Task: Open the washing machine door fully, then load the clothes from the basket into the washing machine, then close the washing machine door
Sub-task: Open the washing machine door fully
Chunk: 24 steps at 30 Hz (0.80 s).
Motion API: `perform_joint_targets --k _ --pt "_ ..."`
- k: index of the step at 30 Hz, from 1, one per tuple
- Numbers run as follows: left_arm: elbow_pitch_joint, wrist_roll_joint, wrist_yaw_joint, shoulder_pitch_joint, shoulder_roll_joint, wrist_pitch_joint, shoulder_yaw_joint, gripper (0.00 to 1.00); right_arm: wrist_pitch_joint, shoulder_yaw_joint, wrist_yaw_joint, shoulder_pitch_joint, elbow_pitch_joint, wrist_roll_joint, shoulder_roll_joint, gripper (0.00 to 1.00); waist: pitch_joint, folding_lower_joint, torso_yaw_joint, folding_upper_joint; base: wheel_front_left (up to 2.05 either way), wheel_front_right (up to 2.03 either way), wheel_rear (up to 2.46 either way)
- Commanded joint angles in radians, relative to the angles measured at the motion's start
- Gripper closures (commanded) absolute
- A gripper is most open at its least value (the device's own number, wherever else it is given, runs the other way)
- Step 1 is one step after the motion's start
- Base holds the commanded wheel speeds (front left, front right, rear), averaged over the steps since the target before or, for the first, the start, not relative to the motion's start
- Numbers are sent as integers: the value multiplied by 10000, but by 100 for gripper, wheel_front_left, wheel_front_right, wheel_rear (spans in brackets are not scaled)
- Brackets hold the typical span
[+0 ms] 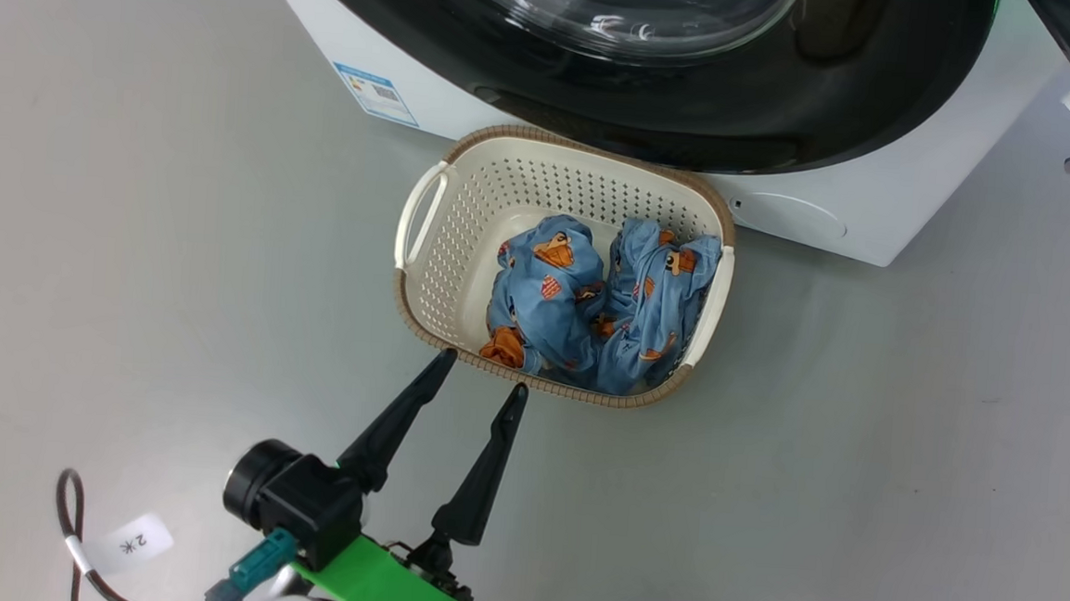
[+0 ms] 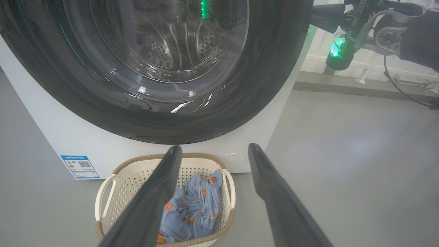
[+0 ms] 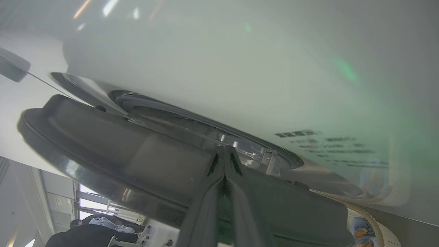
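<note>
Left gripper (image 1: 483,370) first: its two long dark fingers stand spread wide with nothing between them, tips hovering just at the basket's (image 1: 467,194) near rim, by its left corner. Now the right gripper (image 3: 225,149): fingers pressed tight together, tips poked at the dark grey rim of the washing machine door (image 3: 103,147), up above the basket and off to its right. That wrist view shows a narrow gap between the door rim and the white front of the washing machine (image 3: 240,68); how far the door stands out, I cannot tell. The door is glossy black, and its clear porthole bulges over the basket's far rim, with the perforated steel drum showing through the glass. The clothes (image 1: 590,304) lie in the basket: two bunched light blue bundles with orange figures, filling most of it from left of centre to the right side, only a strip along the left side bare cream plastic. The basket's far rim sits right by the machine's base. A blue label sticker (image 1: 376,93) sits on the machine, left of the basket. Open grey floor (image 1: 860,450) spreads left, right and nearside of the basket.
</note>
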Motion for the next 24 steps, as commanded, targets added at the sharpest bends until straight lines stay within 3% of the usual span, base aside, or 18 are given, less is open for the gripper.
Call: perform_joint_targets --k 1,11,24 --pt "-280 -38 78 -252 97 -65 255 0 106 25 17 -113 -223 -69 90 100 18 0 29 0 0 0 0" --pt "-278 -115 152 -357 97 -65 113 0 570 216 17 -123 -275 -248 233 100 -1 0 88 0 0 0 0" --pt "-102 34 17 -187 97 -65 331 0 1102 943 17 907 -1337 -464 545 100 -622 0 -148 0 0 0 0"
